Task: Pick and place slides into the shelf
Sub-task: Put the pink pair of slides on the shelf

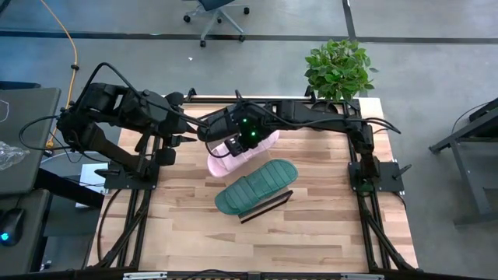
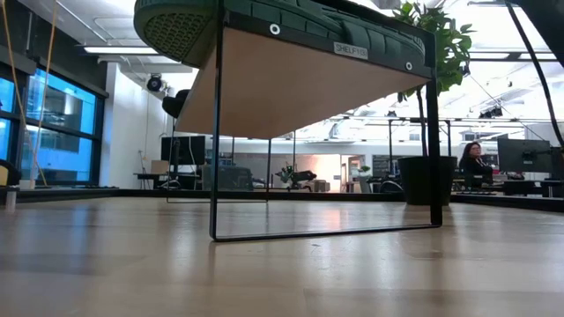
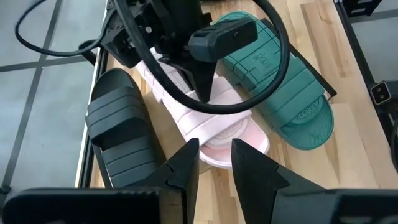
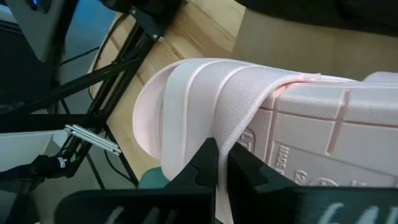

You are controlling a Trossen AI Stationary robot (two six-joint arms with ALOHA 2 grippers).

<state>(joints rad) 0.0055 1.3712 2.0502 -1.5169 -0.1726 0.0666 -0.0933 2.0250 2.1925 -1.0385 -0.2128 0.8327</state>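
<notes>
Three slides show: the pale pink slide [image 1: 233,152] near the tabletop's [image 1: 311,225] far edge, its strap pinched by the right tool [image 4: 222,163]; the dark green slide [image 1: 257,187] on the shelf [image 1: 268,206]; the black slide [image 3: 121,140] beside the narrowly parted, empty left tool [image 3: 214,158].

green slide [image 2: 264,22] atop shelf [image 2: 300,84], apparently

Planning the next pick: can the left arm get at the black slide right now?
Probably yes. The black slide lies uncovered beside the open left gripper, strap up. The right gripper, shut on the pink slide, works alongside, so its arm crowds that side.
</notes>
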